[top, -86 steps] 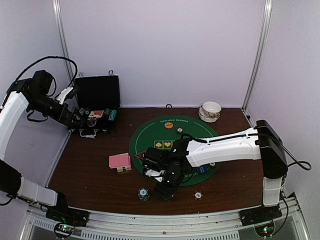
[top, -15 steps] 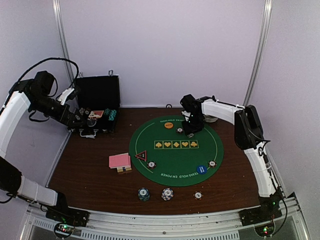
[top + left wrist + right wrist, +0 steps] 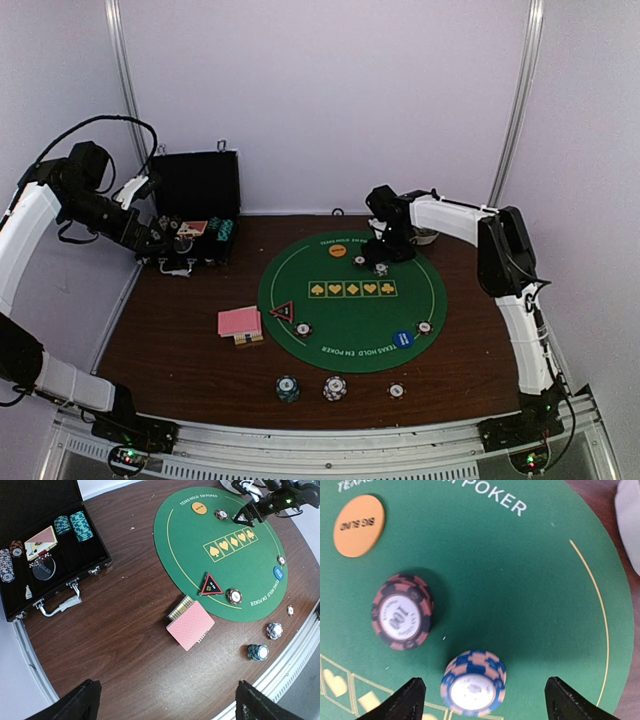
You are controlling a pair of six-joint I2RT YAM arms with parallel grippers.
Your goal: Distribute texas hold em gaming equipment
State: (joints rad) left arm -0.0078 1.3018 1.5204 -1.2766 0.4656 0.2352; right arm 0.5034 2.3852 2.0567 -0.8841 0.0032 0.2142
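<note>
On the green poker mat (image 3: 340, 318) distribution looks well along: right gripper (image 3: 384, 255) spread wide around a resting, ungripped blue-orange chip stack (image 3: 472, 682), left gripper (image 3: 167, 702) wide open and empty, black case (image 3: 195, 190) still stocked.

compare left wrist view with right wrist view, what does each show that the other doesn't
Only left wrist: the open black case, pink-backed card deck, triangle marker, blue button. Only right wrist: the blue-orange chip stack and the 100 printed on the red-black chip. Both: that red-black chip, the orange big blind button, the green mat.
</note>
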